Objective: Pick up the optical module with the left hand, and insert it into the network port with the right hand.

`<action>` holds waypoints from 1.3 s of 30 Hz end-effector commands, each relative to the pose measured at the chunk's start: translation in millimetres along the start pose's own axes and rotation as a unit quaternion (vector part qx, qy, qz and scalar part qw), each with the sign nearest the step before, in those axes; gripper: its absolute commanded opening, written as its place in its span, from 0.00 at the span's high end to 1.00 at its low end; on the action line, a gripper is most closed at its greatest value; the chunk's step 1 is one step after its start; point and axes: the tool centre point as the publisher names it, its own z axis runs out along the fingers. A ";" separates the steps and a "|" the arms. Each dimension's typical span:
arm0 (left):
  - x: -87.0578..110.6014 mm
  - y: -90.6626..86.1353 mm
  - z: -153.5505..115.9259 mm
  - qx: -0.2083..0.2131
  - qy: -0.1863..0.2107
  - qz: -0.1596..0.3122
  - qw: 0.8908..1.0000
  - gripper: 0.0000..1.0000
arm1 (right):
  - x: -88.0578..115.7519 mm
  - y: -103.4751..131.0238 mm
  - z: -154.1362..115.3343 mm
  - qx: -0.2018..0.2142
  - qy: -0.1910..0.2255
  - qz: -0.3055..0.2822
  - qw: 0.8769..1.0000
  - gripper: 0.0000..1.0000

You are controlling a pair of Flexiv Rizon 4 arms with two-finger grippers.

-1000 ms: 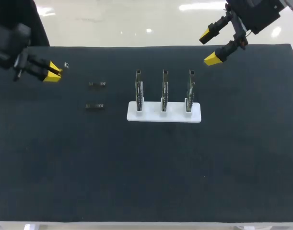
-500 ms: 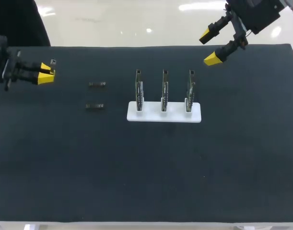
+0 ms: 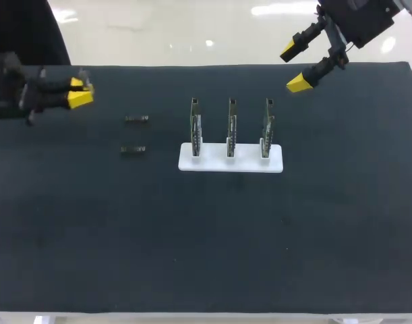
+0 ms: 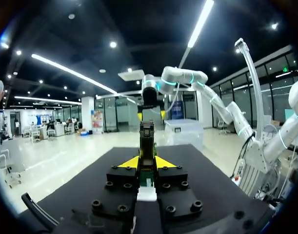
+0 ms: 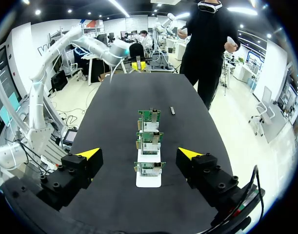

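Presently optical module off the bench, pinched between the yellow tips of left tool, a finger against each side. Sits at far left, well apart from right tool, with three upright boards on white base roughly between the two. Long axis crosswise to left tool's fingers, free end poking up above the tips; about upright in left wrist view. Right tool spread wide, holding nothing, above the back right corner, nearer the boards than left tool. Judged: handover next, calling for a side-on grip on the free end, axis kept toward a port. Ports themselves too small to make out.
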 end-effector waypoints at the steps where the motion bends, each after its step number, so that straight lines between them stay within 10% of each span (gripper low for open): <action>1: 3.9 4.8 34.6 0.009 -0.026 -0.010 1.000 1.00 | 0.0 -0.8 0.4 -0.001 -0.001 -0.001 1.000 0.00; 39: 1.5 -6.7 156.3 0.027 -0.028 0.006 0.999 1.00 | 0.0 -0.8 0.4 -0.001 -0.001 -0.001 1.000 0.00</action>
